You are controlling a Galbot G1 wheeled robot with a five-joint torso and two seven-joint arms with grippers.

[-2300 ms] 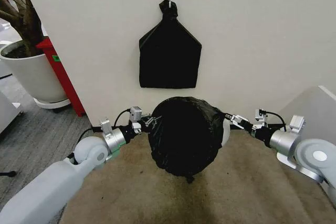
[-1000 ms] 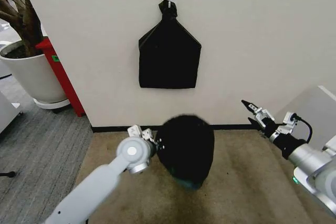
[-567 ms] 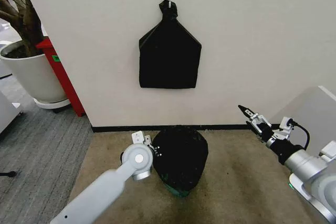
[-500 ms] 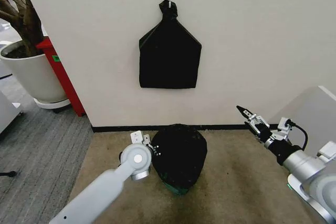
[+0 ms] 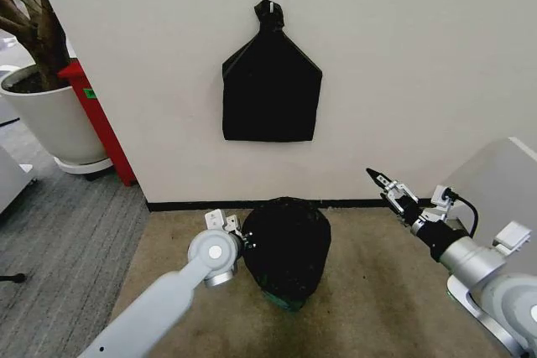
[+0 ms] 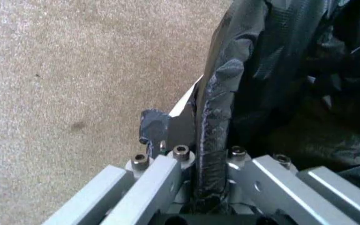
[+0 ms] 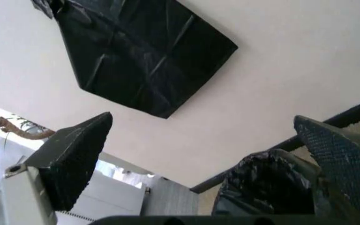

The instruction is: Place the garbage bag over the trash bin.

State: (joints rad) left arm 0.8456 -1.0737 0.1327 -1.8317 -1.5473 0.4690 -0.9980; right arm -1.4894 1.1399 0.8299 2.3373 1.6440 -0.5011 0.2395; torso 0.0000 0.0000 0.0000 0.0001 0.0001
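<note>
glossy crinkled plastic garbage bag, rough carpet, seemingly metal left pincer

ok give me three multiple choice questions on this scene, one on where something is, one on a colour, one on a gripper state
1. Where is the trash bin with the garbage bag over it?
A. on the carpet at the foot of the wall
B. hung on the wall hook
C. inside the plant pot

2. What colour is the garbage bag?
A. white
B. black
C. red

3. How is the right gripper?
A. shut on the bag
B. shut on the bin rim
C. open, holding nothing

Answers:
1. A, the head view shows the covered bin standing on the floor below the black bundle on the wall, with the left gripper at its side.
2. B, the plastic is glossy black in every view.
3. C, the right wrist view shows its fingers spread apart with nothing gripped between them.
</note>
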